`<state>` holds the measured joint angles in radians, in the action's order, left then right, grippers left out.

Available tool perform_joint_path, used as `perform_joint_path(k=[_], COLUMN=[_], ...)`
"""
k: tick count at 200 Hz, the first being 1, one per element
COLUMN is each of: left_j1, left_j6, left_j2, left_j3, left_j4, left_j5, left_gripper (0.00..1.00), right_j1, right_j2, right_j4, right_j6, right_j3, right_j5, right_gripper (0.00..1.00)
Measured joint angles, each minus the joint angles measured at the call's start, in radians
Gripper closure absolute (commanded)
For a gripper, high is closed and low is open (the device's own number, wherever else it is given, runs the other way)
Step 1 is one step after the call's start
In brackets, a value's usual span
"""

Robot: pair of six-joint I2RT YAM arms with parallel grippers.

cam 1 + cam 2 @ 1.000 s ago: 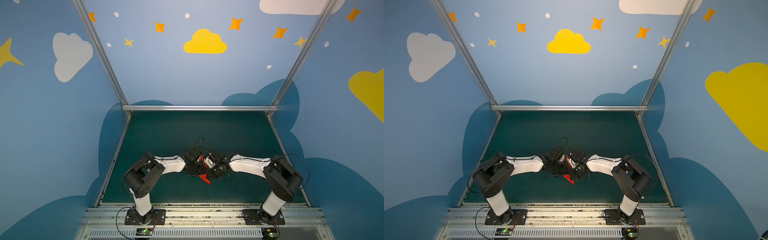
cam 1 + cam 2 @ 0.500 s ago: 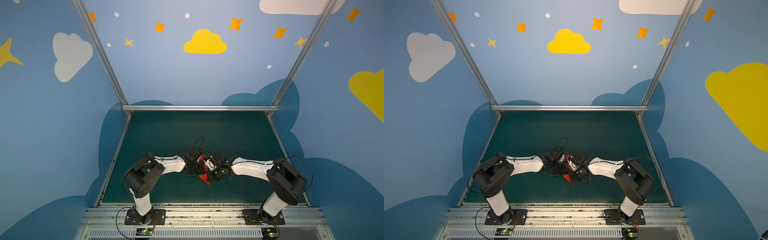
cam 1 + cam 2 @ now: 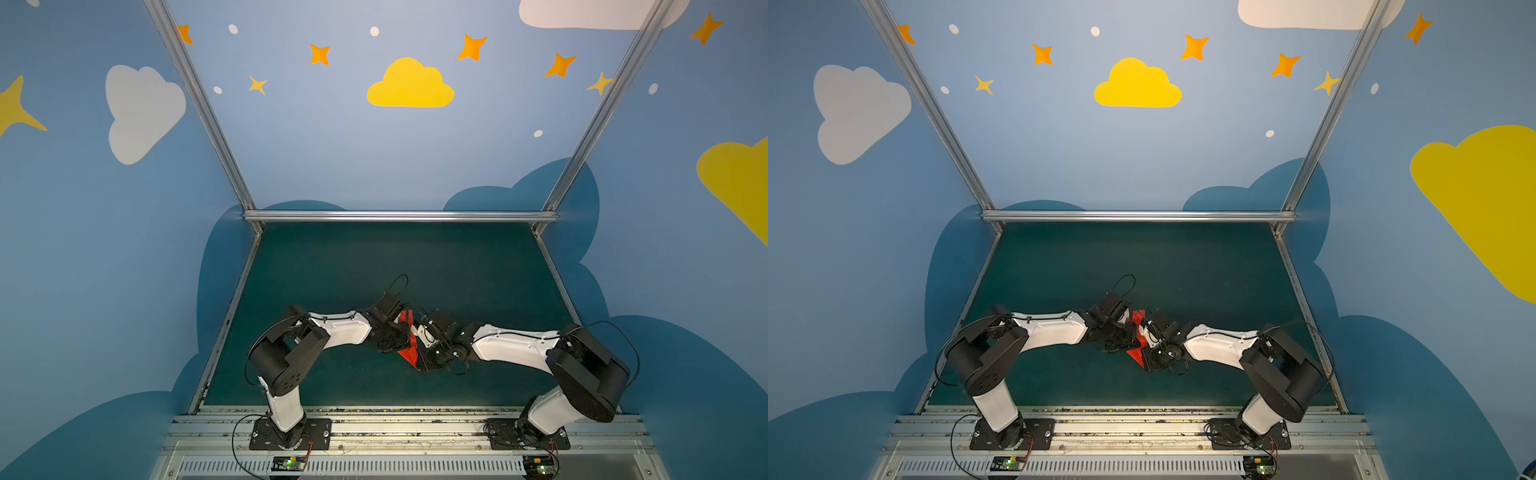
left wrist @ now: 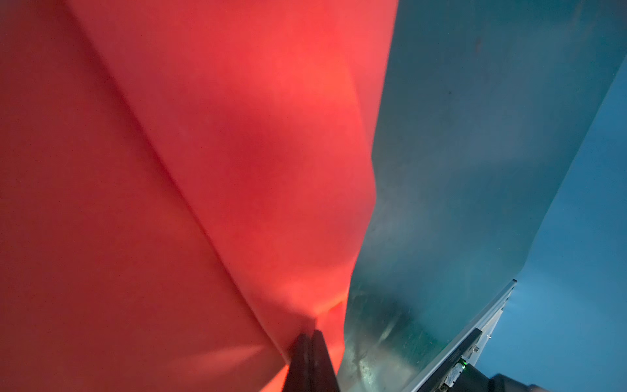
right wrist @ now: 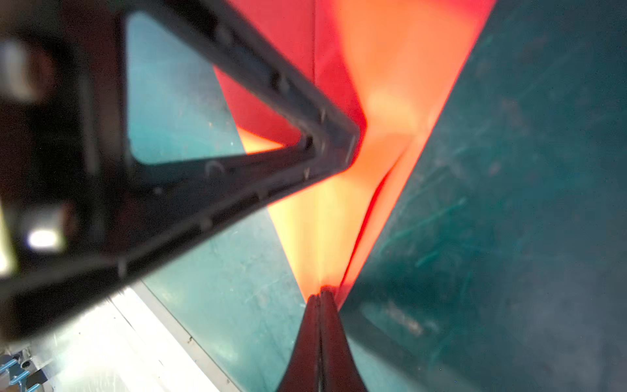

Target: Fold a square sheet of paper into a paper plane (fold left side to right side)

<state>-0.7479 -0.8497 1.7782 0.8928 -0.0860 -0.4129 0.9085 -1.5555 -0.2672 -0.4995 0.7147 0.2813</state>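
Pinching from opposite sides, both arms are reaching toward each other over the middle of the near half of the dark green table mat (image 3: 374, 266). The bright red, creased, pointed paper plane (image 3: 409, 352) is sitting between them, low over the mat, though I cannot tell whether it is touching it. The black left gripper (image 4: 310, 339) is clamping its jaws together on an edge of the paper beside a long diagonal crease, probably anchoring that side so the layers are not sliding. The black right gripper (image 5: 320, 298) is likewise squeezing shut on the narrow pointed end, apparently pressing the fold sharp or holding the tip in line while the flaps are being brought together. Light is glowing through the thin sheet, so it is likely bending or tearing easily under a careless pull.
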Motion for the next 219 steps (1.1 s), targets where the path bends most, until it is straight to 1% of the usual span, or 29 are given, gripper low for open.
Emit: perform_joint_path(k=[41, 70, 88, 110, 135, 160, 194, 219], left_j1=[0.000, 0.001, 0.001, 0.001, 0.001, 0.001, 0.001, 0.001], left_j6=[0.000, -0.001, -0.001, -0.001, -0.003, -0.003, -0.004, -0.004], left_j2=[0.000, 0.000, 0.000, 0.000, 0.000, 0.000, -0.001, -0.002], left_j3=[0.000, 0.000, 0.000, 0.000, 0.000, 0.000, -0.001, -0.002], left_j4=[0.000, 0.000, 0.000, 0.000, 0.000, 0.000, 0.000, 0.002], left_j5=[0.000, 0.000, -0.001, -0.001, 0.000, 0.000, 0.000, 0.000], left_gripper=[0.97, 0.97, 0.97, 0.97, 0.97, 0.97, 0.97, 0.97], right_j1=[0.003, -0.011, -0.031, -0.043, -0.044, -0.044, -0.046, -0.049], right_j2=[0.045, 0.082, 0.096, 0.094, 0.053, -0.023, -0.103, -0.130], right_j4=[-0.003, -0.101, -0.184, -0.240, -0.243, -0.230, -0.217, -0.190], right_j6=[-0.021, -0.021, -0.020, -0.017, -0.014, -0.014, -0.014, -0.017], right_j3=[-0.045, -0.047, -0.021, 0.061, 0.165, 0.225, 0.239, 0.221], right_j5=[0.018, 0.029, 0.028, 0.026, 0.026, 0.025, 0.020, 0.016], right_gripper=[1.00, 1.00, 1.00, 1.00, 1.00, 1.00, 1.00, 1.00])
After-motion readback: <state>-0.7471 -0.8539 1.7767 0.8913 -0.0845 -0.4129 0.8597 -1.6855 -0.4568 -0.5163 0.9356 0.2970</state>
